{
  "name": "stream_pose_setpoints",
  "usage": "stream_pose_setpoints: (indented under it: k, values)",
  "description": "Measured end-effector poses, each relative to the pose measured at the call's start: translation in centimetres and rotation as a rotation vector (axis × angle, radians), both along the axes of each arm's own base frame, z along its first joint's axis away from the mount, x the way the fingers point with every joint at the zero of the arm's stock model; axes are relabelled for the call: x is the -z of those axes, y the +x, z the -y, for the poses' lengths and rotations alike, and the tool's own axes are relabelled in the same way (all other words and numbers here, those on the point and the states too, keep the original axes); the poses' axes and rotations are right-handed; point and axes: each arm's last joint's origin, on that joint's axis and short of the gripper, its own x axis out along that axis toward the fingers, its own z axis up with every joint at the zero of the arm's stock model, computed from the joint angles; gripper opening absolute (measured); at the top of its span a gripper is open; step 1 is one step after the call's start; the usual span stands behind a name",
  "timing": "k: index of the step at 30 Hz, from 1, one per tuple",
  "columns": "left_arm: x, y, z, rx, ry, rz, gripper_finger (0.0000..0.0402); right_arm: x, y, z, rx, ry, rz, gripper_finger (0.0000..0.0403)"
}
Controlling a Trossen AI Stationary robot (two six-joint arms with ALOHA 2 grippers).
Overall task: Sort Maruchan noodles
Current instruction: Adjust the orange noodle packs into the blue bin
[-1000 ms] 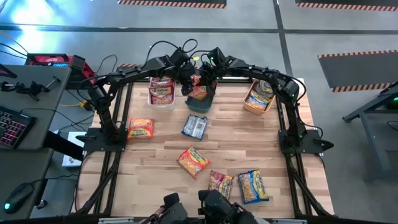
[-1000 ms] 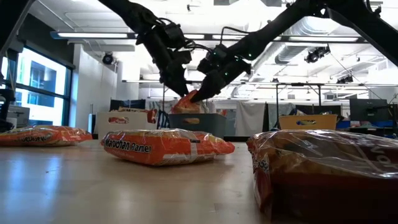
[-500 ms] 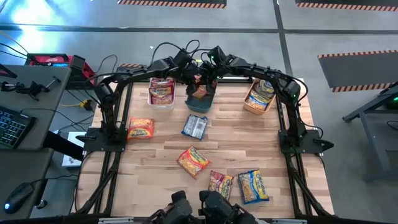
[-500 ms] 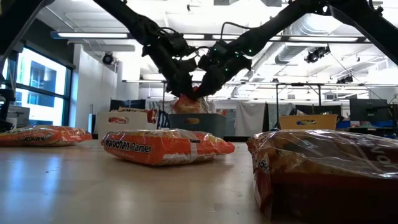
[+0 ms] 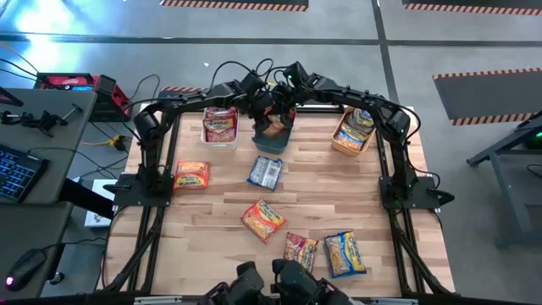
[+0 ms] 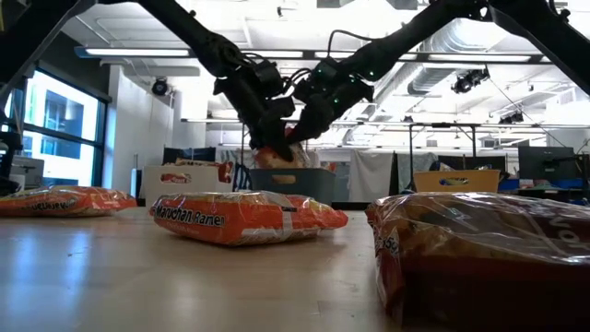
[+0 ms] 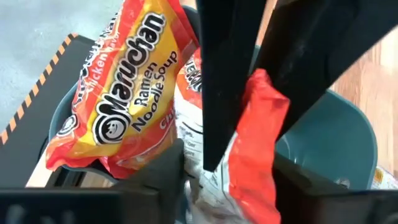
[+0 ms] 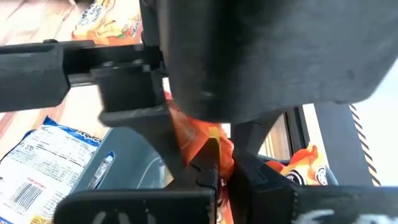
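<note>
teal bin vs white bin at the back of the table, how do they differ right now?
The teal bin holds orange packets; the white bin holds pink-red packets. Both grippers, left and right, meet over the teal bin; none is over the white bin. The teal bin sits mid-table, the white bin further left. Both stand along the far edge.

An orange crinkly plastic ramen packet (image 7: 124,99), seen from the left wrist camera, reads "Maruchan Ramen Noodle Soup" in white and dark letters on a yellow band, with part of "Chicken" along its edge. In the low view, another orange plastic packet (image 6: 244,217) lying on the wooden desk (image 6: 138,277) carries the words "Maruchan Ramen" on its side. Some other print is legible.
</note>
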Motion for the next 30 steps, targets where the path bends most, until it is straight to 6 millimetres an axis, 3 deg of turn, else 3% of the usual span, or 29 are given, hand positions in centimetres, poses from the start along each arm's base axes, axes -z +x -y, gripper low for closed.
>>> stream_pose_setpoints:
  k: [7, 11, 15, 19, 25, 30]
  values:
    - [0.0, 0.0, 0.0, 0.051, 0.033, -0.006, 0.0033, 0.1, 0.0, -0.1, 0.012, -0.005, -0.019, 0.0018]
    - [0.1, -0.1, 0.1, 0.065, 0.037, -0.017, 0.0033, -1.0, -0.8, -0.4, 0.049, -0.081, -0.08, 0.0073]
    - [0.0, -0.1, 0.1, 0.07, 0.039, -0.019, 0.0033, -3.7, -2.4, -1.3, 0.039, -0.164, -0.11, 0.0142]
    - [-1.1, -0.4, 0.3, 0.073, 0.069, 0.004, 0.0033, -4.9, -4.4, -0.8, -0.007, -0.063, -0.084, 0.0197]
    - [-3.5, -0.9, 1.0, 0.11, 0.136, 0.116, 0.0033, -4.5, -7.0, 1.6, -0.102, 0.183, 0.061, 0.0228]
    - [-3.0, -1.7, 1.8, 0.112, 0.181, 0.248, 0.0033, -3.8, -5.8, 1.3, -0.096, 0.164, 0.044, 0.0229]
